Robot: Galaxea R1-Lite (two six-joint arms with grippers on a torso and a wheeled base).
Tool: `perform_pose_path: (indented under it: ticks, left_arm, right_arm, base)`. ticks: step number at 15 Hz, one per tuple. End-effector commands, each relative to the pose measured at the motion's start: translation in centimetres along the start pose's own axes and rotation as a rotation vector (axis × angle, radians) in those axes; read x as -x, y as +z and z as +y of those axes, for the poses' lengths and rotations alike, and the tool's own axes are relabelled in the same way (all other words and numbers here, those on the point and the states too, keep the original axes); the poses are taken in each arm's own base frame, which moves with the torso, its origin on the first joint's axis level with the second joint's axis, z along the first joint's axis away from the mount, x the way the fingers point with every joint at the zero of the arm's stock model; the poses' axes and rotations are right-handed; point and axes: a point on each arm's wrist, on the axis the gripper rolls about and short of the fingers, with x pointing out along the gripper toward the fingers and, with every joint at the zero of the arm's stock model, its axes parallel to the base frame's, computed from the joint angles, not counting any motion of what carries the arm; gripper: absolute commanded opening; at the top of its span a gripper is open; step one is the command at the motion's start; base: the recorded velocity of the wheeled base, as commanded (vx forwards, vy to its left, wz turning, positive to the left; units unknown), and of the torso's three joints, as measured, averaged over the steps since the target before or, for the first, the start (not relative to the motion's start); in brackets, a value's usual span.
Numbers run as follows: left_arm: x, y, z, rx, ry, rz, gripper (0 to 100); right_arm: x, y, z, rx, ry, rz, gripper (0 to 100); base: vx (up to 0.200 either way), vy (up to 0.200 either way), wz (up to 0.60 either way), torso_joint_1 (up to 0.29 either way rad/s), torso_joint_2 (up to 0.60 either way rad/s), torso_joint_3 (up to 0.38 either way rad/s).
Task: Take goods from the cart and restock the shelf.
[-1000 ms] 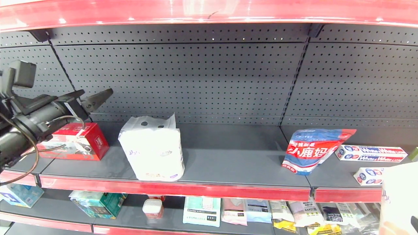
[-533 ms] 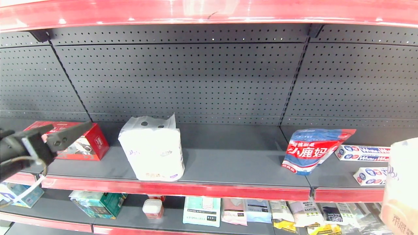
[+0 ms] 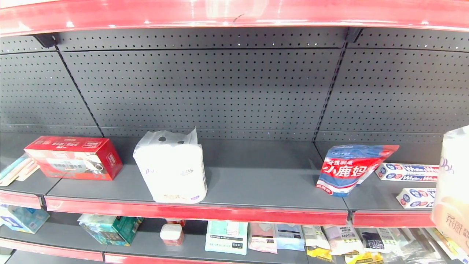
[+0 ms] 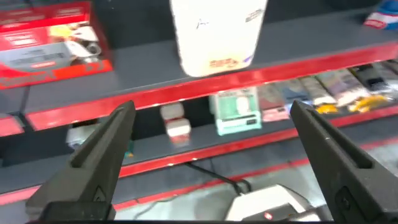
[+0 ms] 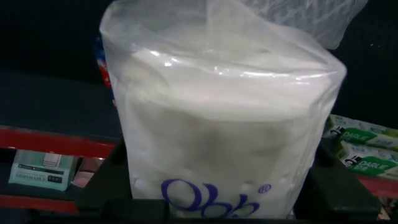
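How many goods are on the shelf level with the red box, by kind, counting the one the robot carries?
Roll packs: 2, one on the shelf at, one carried
Toothpaste boxes: 2
Red box: 1
Pouch: 1
Total: 6
Flat packs at the far left edge are left out: count unclear.

On the shelf (image 3: pixel 256 176) we find the box (image 3: pixel 73 157) leftmost, the roll pack (image 3: pixel 172 172) right of it, and the pouch (image 3: pixel 348 168) well to the right.
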Motion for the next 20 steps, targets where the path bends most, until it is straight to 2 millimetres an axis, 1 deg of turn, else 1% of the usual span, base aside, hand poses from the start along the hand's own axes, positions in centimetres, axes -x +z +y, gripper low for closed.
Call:
perform_pose_path:
  ticks: [1,2,4,7,9,11,14,15,17,19,20]
  left_arm:
    - [1.3,-1.8,0.0,-0.018,0.004,-0.057,100]
    - [1.4,-3.3,0.0,-0.075,0.0,-0.042,100]
    - [1.2,-4.6,-0.1,-0.085,0.007,-0.029,100]
    - [1.3,-6.2,-0.1,-0.085,0.014,-0.033,100]
    - [1.3,-7.3,-0.1,-0.084,0.029,-0.026,100]
    - [0.9,-8.4,-0.1,-0.085,0.047,-0.008,100]
    - [0.6,-8.9,-0.1,-0.085,0.06,0.01,100]
    - [0.6,-8.9,-0.1,-0.085,0.06,0.01,100]
    - [0.6,-8.9,-0.1,-0.084,0.06,0.01,100]
    - [0.7,-9.0,-0.1,-0.082,0.057,0.002,100]
    - [0.8,-9.0,-0.1,-0.079,0.06,-0.007,100]
  right_arm:
    - [0.4,0.7,-0.1,0.007,0.001,-0.038,0]
    - [0.8,1.3,-0.2,0.061,0.001,-0.075,0]
    - [1.4,0.5,0.1,0.076,0.022,-0.084,0]
    - [1.8,-0.5,0.3,0.073,0.031,-0.078,0]
    - [1.8,-0.3,0.4,0.075,0.063,-0.09,0]
    - [2.0,-0.6,0.6,0.077,0.124,-0.107,0]
    - [1.8,-1.8,1.3,0.09,0.31,-0.11,0]
    - [1.8,-1.8,1.3,0.09,0.315,-0.111,0]
    - [1.1,-1.5,1.8,0.103,0.457,-0.109,0]
    - [1.0,-1.1,1.9,0.108,0.518,-0.128,0]
    - [1.0,-1.2,2.0,0.11,0.546,-0.13,0]
  base:
    - [0.0,0.0,0.0,0.0,0.0,0.0]
    - [0.0,0.0,0.0,0.0,0.0,0.0]
    - [0.0,0.0,0.0,0.0,0.0,0.0]
    - [0.0,0.0,0.0,0.0,0.0,0.0]
    - [0.0,0.0,0.0,0.0,0.0,0.0]
    - [0.0,0.0,0.0,0.0,0.0,0.0]
    - [0.0,0.0,0.0,0.0,0.0,0.0]
    - [0.0,0.0,0.0,0.0,0.0,0.0]
    - [0.0,0.0,0.0,0.0,0.0,0.0]
    - [0.0,0.0,0.0,0.0,0.0,0.0]
    - [0.0,0.0,0.0,0.0,0.0,0.0]
